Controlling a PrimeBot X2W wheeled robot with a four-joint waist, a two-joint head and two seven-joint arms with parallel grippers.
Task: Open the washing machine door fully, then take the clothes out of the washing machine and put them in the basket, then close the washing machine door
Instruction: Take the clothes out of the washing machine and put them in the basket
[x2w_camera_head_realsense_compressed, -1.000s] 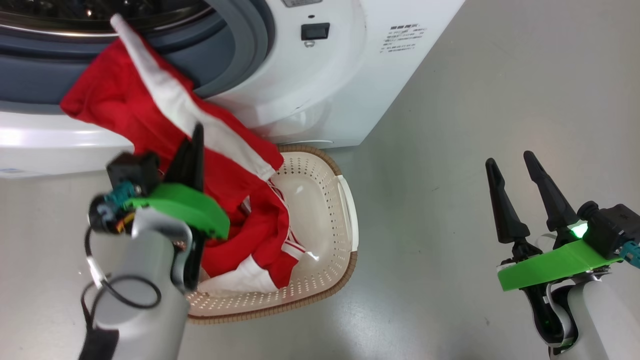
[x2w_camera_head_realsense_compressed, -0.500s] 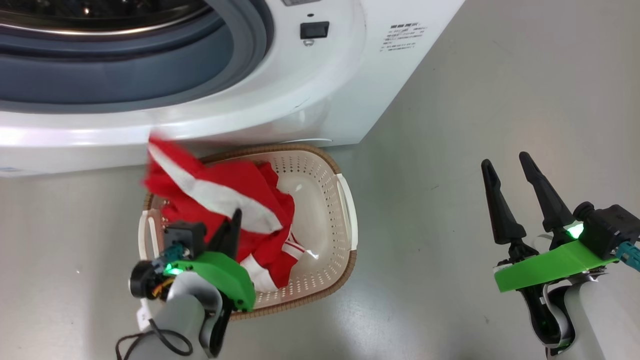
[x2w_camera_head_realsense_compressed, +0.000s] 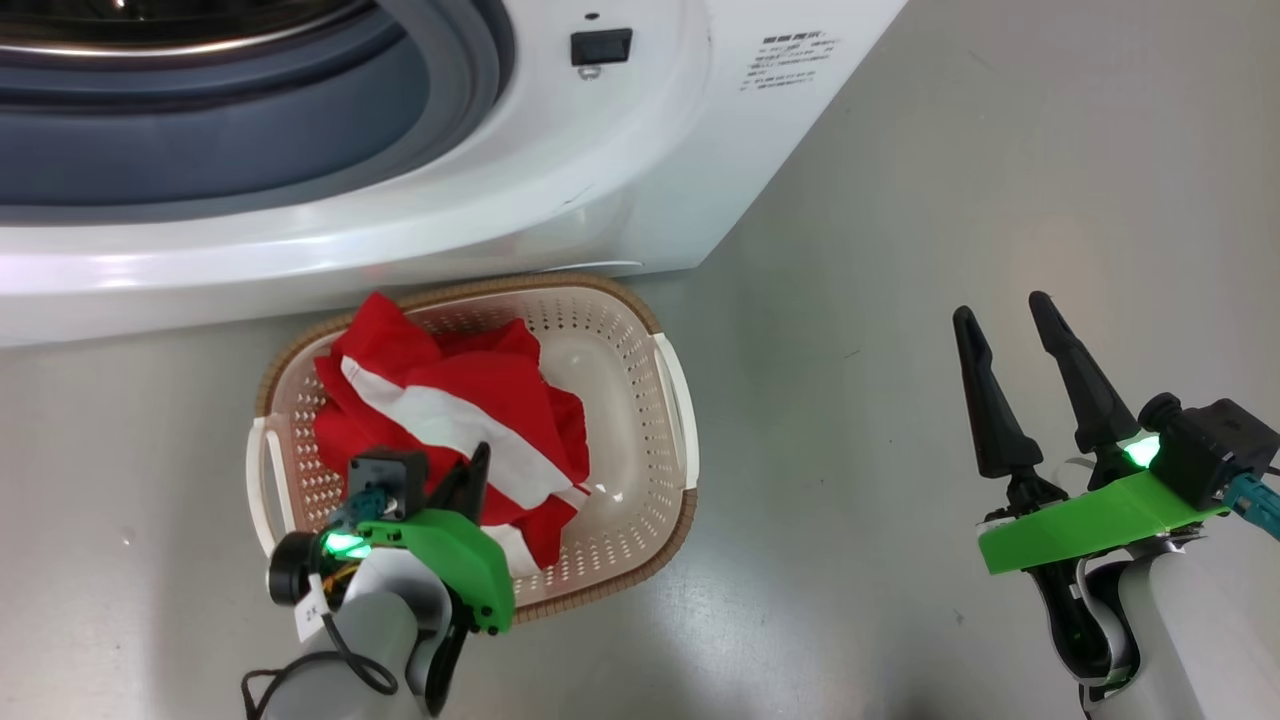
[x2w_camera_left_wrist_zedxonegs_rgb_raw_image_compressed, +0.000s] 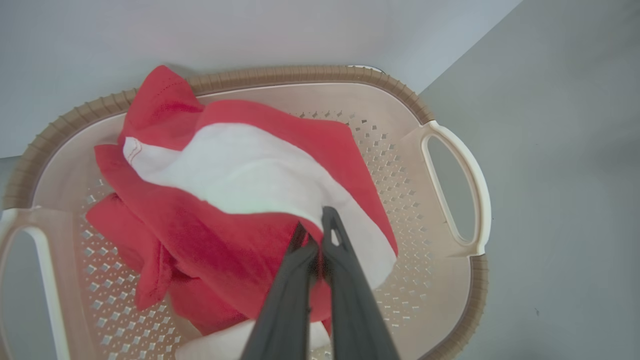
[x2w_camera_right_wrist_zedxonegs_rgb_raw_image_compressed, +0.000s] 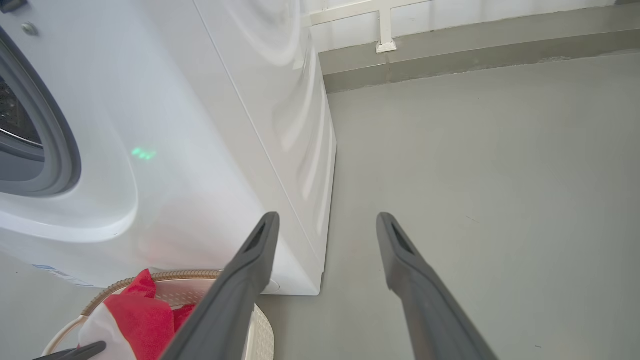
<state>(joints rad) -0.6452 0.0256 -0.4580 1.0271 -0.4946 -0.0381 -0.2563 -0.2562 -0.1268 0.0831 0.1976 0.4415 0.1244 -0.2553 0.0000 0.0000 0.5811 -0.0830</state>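
Observation:
The red and white clothes (x2w_camera_head_realsense_compressed: 450, 400) lie piled in the left half of the cream basket (x2w_camera_head_realsense_compressed: 560, 286), which stands on the floor against the white washing machine (x2w_camera_head_realsense_compressed: 620, 170). My left gripper (x2w_camera_head_realsense_compressed: 478, 458) is low over the pile, shut on a fold of the clothes (x2w_camera_left_wrist_zedxonegs_rgb_raw_image_compressed: 225, 170) where red meets white. Inside the basket (x2w_camera_left_wrist_zedxonegs_rgb_raw_image_compressed: 452, 150), the right half shows bare perforated plastic. My right gripper (x2w_camera_head_realsense_compressed: 1000, 306) hovers open and holds nothing, well to the right of the basket. The machine's grey ring (x2w_camera_head_realsense_compressed: 450, 110) frames its mouth. The washing machine door is out of view.
Grey floor (x2w_camera_head_realsense_compressed: 900, 200) stretches to the right of the machine and around the right gripper (x2w_camera_right_wrist_zedxonegs_rgb_raw_image_compressed: 325, 217). A wall base with a white bracket (x2w_camera_right_wrist_zedxonegs_rgb_raw_image_compressed: 385, 45) runs behind the machine. The basket's white handle (x2w_camera_head_realsense_compressed: 678, 400) faces the right arm.
My left gripper has drawn the clothes out of the machine's mouth and down into the basket, where they now lie bunched. The head camera has shifted slightly. The right gripper stays open.

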